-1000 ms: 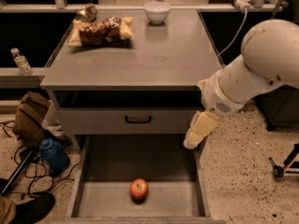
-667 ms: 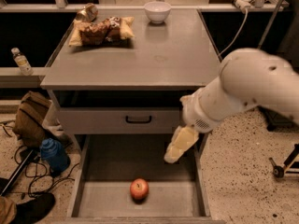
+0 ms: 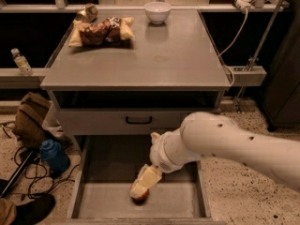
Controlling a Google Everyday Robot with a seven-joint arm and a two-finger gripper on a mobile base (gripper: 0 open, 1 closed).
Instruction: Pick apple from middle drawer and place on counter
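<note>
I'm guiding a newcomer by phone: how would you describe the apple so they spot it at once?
Start at the grey counter. Below it the middle drawer stands pulled out, and near its front lies the apple, small and red. It is the only thing on the drawer floor, with the cream gripper down over it.

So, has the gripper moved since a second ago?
Yes. The gripper has dropped from beside the handled drawer front, down and leftward in the view, into the middle drawer, and now sits over the apple.
</note>
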